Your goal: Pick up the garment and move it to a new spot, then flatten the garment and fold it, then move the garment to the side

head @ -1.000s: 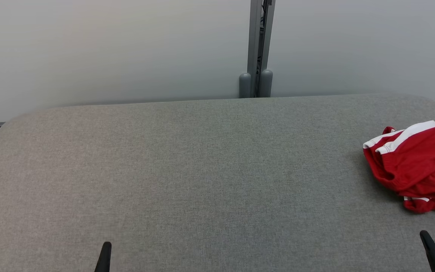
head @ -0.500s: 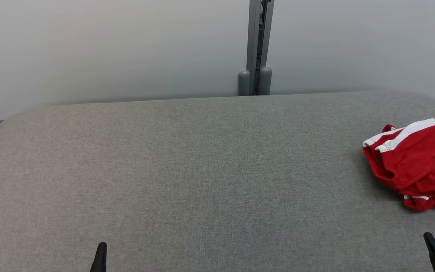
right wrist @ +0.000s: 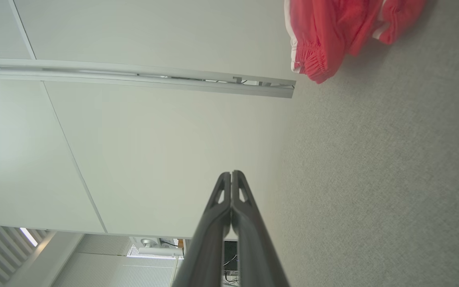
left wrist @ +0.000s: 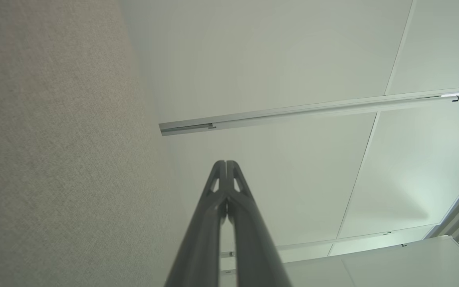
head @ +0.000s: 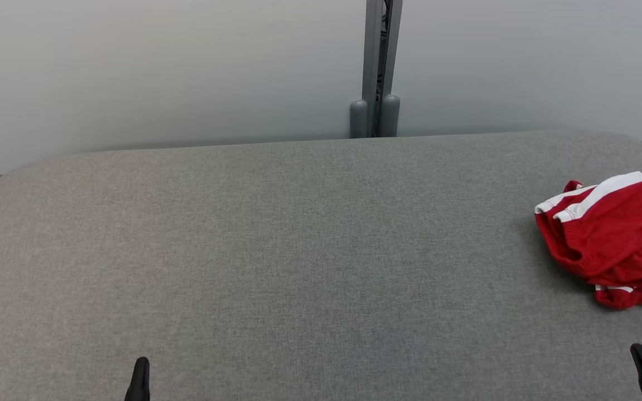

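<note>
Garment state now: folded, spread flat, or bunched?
Bunched. The garment lies in a crumpled heap on the grey table, fabric overlapping in loose rumples, no neat fold edges.

Soft, even light lies over the grey desk (head: 298,250) in the head view. Its weave is sharp, there is no glare, and no single source can be told. The garment (head: 616,239) throws only a faint, fuzzy shadow along its left edge. The wall panel (head: 159,72) behind shades gently from pale to greyer. In the left wrist view the left pincer (left wrist: 226,163) goes soft toward the bottom edge, and a brighter patch glows on the panelling at lower right. In the right wrist view the garment looks washed-out and pinkish at the top edge, with a dim shadow beside it. The right pincer (right wrist: 231,173) blurs near the lens.
</note>
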Robot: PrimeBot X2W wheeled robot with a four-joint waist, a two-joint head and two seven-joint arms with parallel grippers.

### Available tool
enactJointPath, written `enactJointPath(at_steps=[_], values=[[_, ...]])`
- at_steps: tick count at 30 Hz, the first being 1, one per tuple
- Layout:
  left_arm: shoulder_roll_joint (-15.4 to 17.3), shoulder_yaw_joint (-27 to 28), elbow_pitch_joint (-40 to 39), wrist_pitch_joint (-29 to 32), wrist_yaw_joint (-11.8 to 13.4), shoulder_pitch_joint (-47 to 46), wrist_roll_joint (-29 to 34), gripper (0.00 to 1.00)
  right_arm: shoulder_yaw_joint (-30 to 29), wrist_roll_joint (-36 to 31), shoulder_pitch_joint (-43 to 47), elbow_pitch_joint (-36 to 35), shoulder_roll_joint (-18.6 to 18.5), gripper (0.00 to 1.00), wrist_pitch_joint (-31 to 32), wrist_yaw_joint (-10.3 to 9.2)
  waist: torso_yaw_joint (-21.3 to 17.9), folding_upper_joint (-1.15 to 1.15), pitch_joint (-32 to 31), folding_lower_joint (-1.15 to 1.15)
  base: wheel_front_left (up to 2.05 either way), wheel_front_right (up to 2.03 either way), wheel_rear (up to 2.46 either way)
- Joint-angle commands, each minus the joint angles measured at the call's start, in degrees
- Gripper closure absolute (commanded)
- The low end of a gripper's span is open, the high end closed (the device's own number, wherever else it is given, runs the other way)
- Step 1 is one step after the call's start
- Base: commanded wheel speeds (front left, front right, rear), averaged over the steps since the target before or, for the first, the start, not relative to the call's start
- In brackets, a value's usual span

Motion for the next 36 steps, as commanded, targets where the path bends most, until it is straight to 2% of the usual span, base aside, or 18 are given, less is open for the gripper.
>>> enactJointPath(at_steps=[1, 7, 36], values=[[-0.09, 0.38, -0.39, 0.1, -0.52, 0.64, -0.71, 1.0, -0.32, 1.1, 0.33, -0.35, -0.03, 1.0, 0.32, 0.12, -0.01, 0.0, 0.03, 0.0, 0.0, 0.0, 0.0], [-0.61, 0.9, -1.05, 0.38, -1.16, 1.07, -2.28, 1.0, -0.63, 3.43, 0.83, -0.76, 0.11, 1.0, 0.79, 0.12, -0.1, 0.0, 0.26, 0.0, 0.0, 0.0, 0.0], [-0.74, 1.01, -0.99, 0.5, -1.12, 0.94, -2.11, 1.0, -0.52, 3.4, 0.87, -0.77, 0.07, 1.0, 0.64, 0.12, -0.1, 0.0, 0.27, 0.0, 0.0, 0.0, 0.0]])
